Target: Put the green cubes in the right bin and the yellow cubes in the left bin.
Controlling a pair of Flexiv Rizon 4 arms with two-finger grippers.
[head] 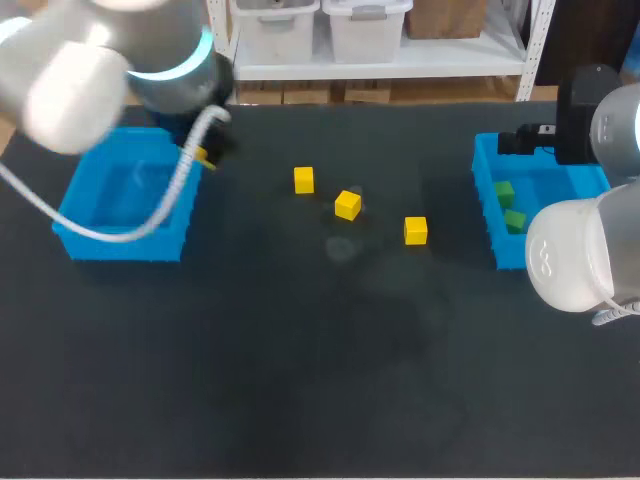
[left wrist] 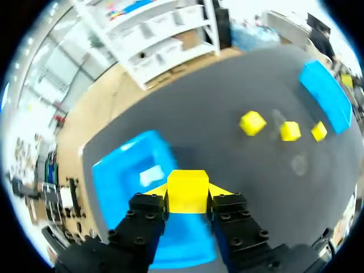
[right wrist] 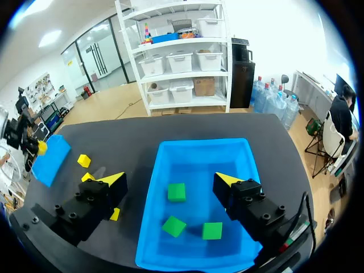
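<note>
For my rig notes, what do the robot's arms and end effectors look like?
Rounded white shells on left arm and right arm; the left has a glowing blue ring and white cable. Black blocky fingers, yellow wedge tips on left end effector and right end effector.

Left arm [head: 90, 60] blurred, mostly hiding its end effector [head: 203, 157]; right arm [head: 575, 255] covers part of right bin [head: 487, 190]

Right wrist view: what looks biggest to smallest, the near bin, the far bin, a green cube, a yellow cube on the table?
1. near bin
2. far bin
3. green cube
4. yellow cube; it's farther, so cubes may really match
</note>
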